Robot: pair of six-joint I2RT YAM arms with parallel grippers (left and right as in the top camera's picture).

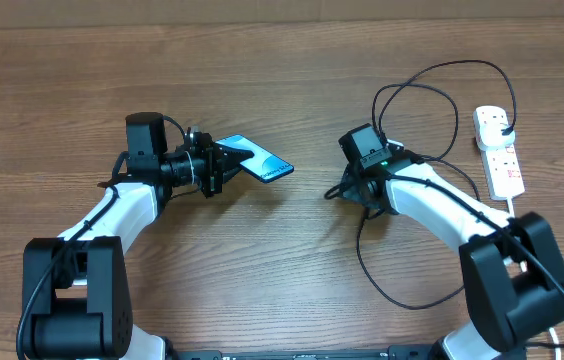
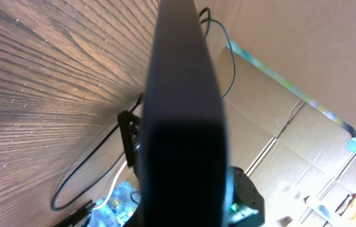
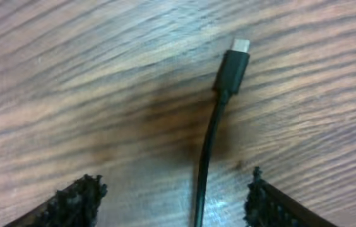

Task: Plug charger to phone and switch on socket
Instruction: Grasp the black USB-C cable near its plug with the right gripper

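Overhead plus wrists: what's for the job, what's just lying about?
Job:
- phone, in the left gripper
- charger, under the open right gripper
- socket

Lying about:
- cardboard boxes, left wrist view only

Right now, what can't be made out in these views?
Left wrist: port on the phone, edge dark and blurred.
Left wrist: left tool fingers, hidden behind the phone.
Overhead: switches on the power strip, too small.
Right wrist: cable behind its connector, cut off by bottom edge.
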